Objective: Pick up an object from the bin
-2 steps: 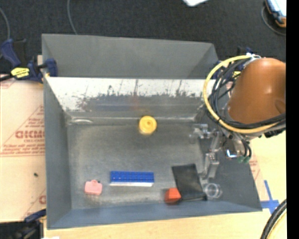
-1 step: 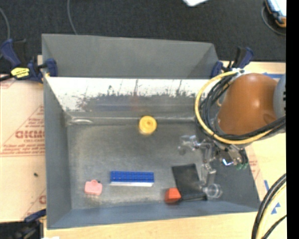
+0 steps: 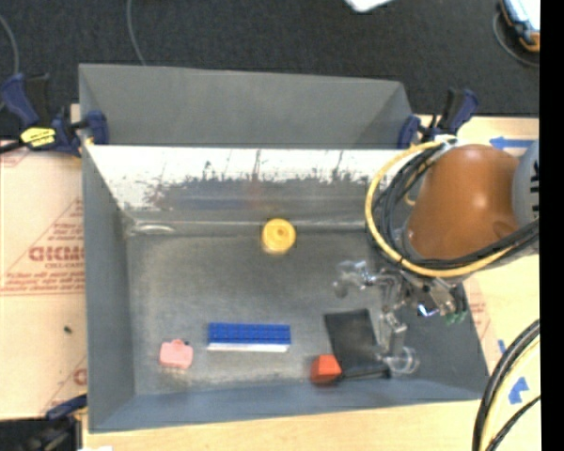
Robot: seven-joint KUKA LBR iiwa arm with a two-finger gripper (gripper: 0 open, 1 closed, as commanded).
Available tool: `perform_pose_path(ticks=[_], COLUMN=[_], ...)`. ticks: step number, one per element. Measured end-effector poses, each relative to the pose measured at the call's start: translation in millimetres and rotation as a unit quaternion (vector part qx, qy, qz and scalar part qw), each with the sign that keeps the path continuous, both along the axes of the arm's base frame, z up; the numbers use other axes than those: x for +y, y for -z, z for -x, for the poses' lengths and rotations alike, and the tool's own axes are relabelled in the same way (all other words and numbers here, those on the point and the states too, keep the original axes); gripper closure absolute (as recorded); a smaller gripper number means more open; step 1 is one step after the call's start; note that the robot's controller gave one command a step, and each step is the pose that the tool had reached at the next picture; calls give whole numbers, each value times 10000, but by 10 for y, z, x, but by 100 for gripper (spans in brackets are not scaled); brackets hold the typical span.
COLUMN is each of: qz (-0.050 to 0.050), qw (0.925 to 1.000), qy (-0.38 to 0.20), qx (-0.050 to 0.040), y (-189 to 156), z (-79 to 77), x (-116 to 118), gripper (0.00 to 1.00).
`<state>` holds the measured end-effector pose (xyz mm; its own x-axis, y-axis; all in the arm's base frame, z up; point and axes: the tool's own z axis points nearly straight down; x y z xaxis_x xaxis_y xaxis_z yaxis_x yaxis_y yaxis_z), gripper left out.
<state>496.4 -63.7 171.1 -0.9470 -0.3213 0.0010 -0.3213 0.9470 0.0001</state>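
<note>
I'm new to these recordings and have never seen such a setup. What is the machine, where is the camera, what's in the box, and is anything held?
This is one robot arm with a claw at its end. The orange dome and the cables are parts of the arm, which reaches in from the right. The single camera looks down on a grey metal bin from above, slightly to one side. Five small things lie on the bin's floor: a yellow round piece near the back wall, a blue flat brick and a pink lump toward the front, and a black flat piece with a small orange block at its front corner. The claw hangs low at the bin's right, next to the black piece. I cannot tell whether it grips anything.
</note>
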Motion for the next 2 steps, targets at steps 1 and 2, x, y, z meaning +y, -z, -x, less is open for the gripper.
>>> perform_pose_path(ticks=[1, 2], qz=[5, 5], qw=[9998, 9919], qy=[-179, -1270], qx=[-41, -32], y=[-7, 649], z=[-652, -201], x=[199, -49], gripper=[0, 0])
